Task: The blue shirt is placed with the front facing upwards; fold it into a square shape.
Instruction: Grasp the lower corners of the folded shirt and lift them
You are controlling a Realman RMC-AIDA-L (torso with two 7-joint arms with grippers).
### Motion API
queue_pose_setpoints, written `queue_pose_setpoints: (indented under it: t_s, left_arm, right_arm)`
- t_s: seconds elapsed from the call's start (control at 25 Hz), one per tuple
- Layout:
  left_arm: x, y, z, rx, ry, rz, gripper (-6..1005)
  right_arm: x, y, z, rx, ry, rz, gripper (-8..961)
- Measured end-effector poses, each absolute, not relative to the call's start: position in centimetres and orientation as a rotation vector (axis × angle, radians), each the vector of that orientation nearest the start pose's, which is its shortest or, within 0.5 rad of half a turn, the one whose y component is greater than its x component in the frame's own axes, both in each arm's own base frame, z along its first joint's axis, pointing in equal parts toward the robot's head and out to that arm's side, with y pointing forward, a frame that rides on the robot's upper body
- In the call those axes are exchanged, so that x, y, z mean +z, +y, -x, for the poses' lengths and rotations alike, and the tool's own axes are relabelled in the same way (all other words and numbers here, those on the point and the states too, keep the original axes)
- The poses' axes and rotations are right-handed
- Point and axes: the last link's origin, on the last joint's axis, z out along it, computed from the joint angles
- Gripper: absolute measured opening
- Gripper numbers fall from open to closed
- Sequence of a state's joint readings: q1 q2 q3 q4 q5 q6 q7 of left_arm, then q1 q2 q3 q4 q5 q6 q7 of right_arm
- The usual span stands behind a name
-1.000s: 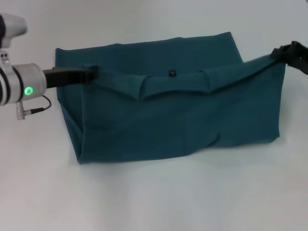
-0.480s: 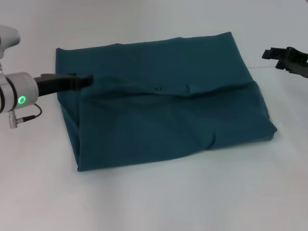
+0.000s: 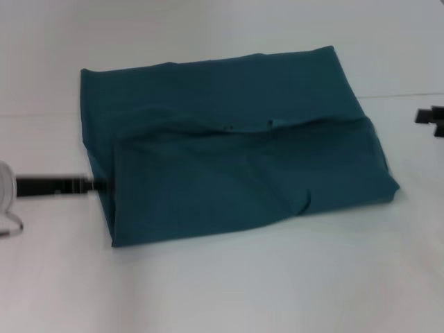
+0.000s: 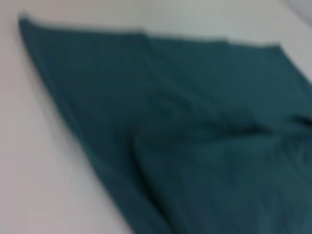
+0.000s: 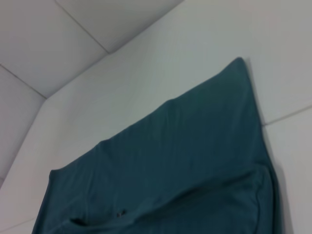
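Note:
The blue shirt lies flat on the white table, folded over itself into a wide rectangle with plain teal cloth facing up. The upper layer's edge runs across its middle, with a small dark tag showing there. My left gripper is low beside the shirt's left edge, holding nothing. My right gripper is at the far right of the head view, well apart from the shirt. The left wrist view shows the blue shirt close up. In the right wrist view the blue shirt lies below the camera.
The white table stretches bare in front of the shirt and to both sides. A faint seam line crosses the tabletop behind the shirt's right part.
A second ago both grippers held the shirt's folded edge up; the cloth now lies flat. The left gripper drew back nearer and leftward, and the right gripper moved off to the right.

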State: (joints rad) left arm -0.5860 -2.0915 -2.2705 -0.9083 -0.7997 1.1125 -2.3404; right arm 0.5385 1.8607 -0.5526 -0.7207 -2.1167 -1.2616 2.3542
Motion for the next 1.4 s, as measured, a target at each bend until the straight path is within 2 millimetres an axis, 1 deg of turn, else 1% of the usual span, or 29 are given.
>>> queue_pose_setpoints:
  t_s: [0.12,0.24,0.44,0.48,0.64,0.76,1.0,1.2,1.4]
  left_arm:
    - [1.6,38.7,27.2,-0.173,-1.457,2.201,673]
    - [1.0,38.0,26.4,-0.13,-1.497,2.22,676]
    - [0.7,37.2,26.2,-0.073,-1.561,2.204,763]
    - [0.7,37.1,26.2,-0.062,-1.567,2.199,763]
    - [0.2,37.1,26.5,-0.021,-1.574,2.186,762]
    - [-0.1,37.3,26.3,-0.026,-1.572,2.185,762]
    - [-1.4,37.9,26.2,-0.014,-1.579,2.201,761]
    - [-1.8,38.1,26.1,-0.003,-1.549,2.214,761]
    - [-2.3,38.2,25.9,0.049,-1.507,2.247,760]
  right_arm:
    - [13.7,37.5,-33.9,0.66,1.64,1.852,701]
    - [13.4,37.3,-34.2,0.654,1.645,1.85,700]
    - [13.0,37.3,-34.0,0.648,1.645,1.867,699]
    - [13.0,37.3,-34.0,0.648,1.644,1.869,698]
    - [13.0,37.4,-33.9,0.648,1.642,1.87,697]
    - [13.0,37.5,-33.8,0.649,1.639,1.871,697]
    - [12.9,37.6,-33.7,0.65,1.637,1.872,695]
    - [12.8,37.6,-33.7,0.653,1.639,1.873,693]
    - [12.7,37.5,-33.8,0.653,1.65,1.868,692]
